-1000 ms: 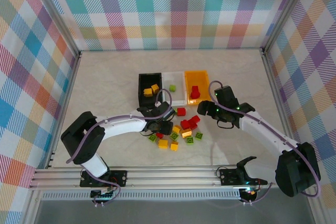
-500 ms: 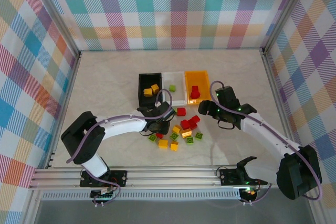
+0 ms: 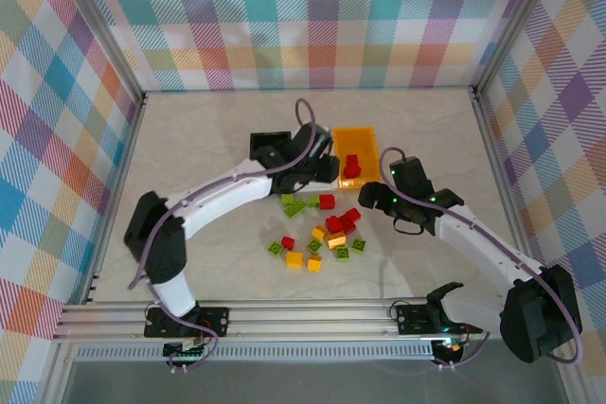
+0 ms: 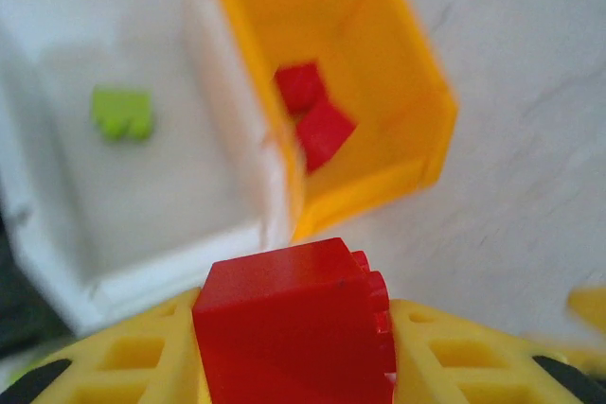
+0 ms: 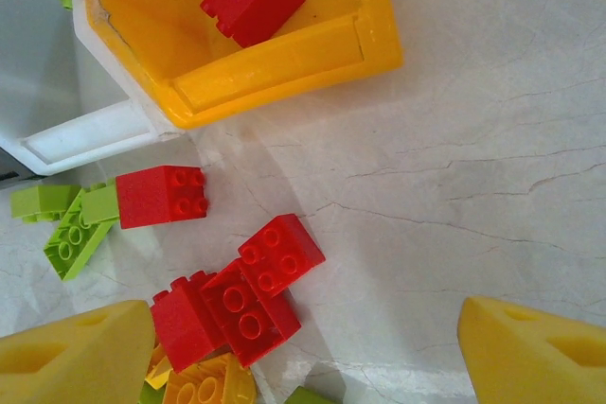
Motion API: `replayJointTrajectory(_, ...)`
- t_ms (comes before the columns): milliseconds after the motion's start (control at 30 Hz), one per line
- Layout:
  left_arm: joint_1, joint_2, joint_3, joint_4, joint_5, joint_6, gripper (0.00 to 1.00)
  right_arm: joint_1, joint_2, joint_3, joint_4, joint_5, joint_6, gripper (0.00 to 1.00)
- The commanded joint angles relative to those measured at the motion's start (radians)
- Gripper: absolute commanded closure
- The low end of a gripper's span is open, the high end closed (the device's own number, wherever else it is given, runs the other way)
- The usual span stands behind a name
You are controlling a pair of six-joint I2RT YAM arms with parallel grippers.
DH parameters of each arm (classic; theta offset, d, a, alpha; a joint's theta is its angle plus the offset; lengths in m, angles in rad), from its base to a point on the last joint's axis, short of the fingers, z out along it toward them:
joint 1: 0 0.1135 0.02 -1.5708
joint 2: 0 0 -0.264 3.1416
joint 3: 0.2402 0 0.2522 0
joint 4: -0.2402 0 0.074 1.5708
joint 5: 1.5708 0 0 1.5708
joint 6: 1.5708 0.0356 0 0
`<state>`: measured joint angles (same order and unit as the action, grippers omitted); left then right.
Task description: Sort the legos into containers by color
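Left gripper point(image 4: 298, 359) is clamped on a red brick point(image 4: 289, 314), yellow fingers point(image 4: 142, 359) pinching it from both sides, and it's hanging up over the row of bins. It's near the seam where the white bin point(image 4: 161, 205) meets the orange bin point(image 4: 379, 177), and by my eye it isn't dropped yet. Looking down past it, the orange bin has a couple of red pieces point(image 4: 314, 120) inside, and the white one has a single green brick point(image 4: 123, 113). The black bin point(image 3: 262, 146) sits on the left of the row, but the arm is in the way and I can't see into it. The right gripper point(image 5: 303, 328) hovers with its jaws wide and nothing in them, over bare table just right of the loose pile point(image 3: 327, 234) on the near side of the bins, around the middle of the table point(image 5: 492, 167). That pile is the job left: a red cluster point(image 5: 241, 300), greens point(image 5: 71, 229) beside it and yellow-orange ones point(image 3: 294, 258) toward the near edge. I'd call it early going, with a handful binned and a dozen or so not yet sorted.
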<state>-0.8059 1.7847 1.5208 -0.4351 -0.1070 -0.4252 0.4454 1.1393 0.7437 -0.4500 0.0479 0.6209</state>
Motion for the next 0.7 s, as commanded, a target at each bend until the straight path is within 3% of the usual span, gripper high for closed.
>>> replayJointTrajectory(0,0.020,0.139,0.153,0.013,0.084,0.012,0.59,0.004,-0.007,-0.027,-0.005,0.013,0.019,0.16)
replayJointTrajectory(267,0.033,0.427,0.511,-0.086,0.100,-0.009,0.58,0.004,-0.013,-0.034,-0.012,0.005,0.014,0.16)
replayJointTrajectory(467,0.038,0.548,0.691,-0.153,0.113,-0.036,0.42,0.004,-0.010,-0.035,-0.019,-0.009,0.003,0.16)
replayJointTrajectory(567,0.038,0.538,0.722,-0.150,0.143,-0.049,0.30,0.004,-0.010,-0.038,-0.023,-0.020,0.001,0.16)
replayJointTrajectory(667,0.031,0.483,0.714,-0.156,0.140,-0.025,0.24,0.004,-0.007,-0.044,-0.020,-0.033,0.001,0.16)
